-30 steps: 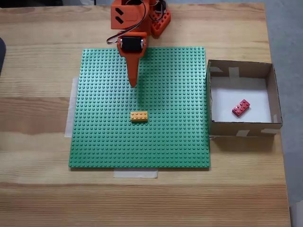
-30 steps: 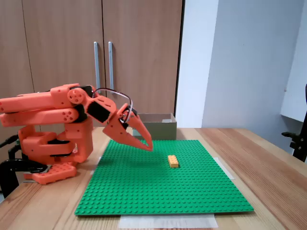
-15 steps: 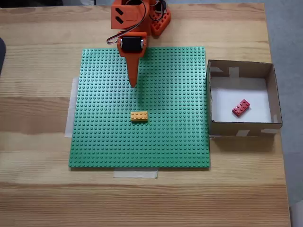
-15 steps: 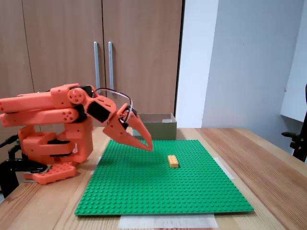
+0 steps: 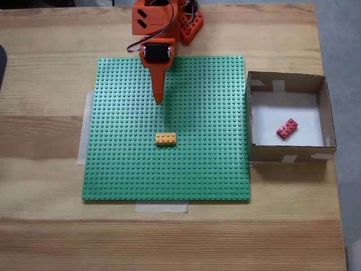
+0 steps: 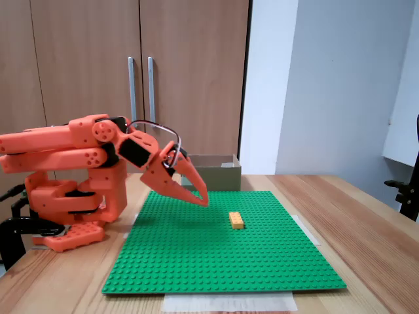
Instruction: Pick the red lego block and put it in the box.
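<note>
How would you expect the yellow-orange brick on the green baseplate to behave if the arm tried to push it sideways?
The yellow-orange brick looks like rigid moulded plastic, so it probably won't flex. It lies flat and low on the studded green baseplate, so it is unlikely to roll or tip. If it is pressed onto the studs, which I cannot tell, it would likely resist sliding.

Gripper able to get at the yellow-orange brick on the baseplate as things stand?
Probably yes. The yellow-orange brick sits alone on the green baseplate, just ahead of the shut gripper, which hangs above the plate with nothing between them.
</note>
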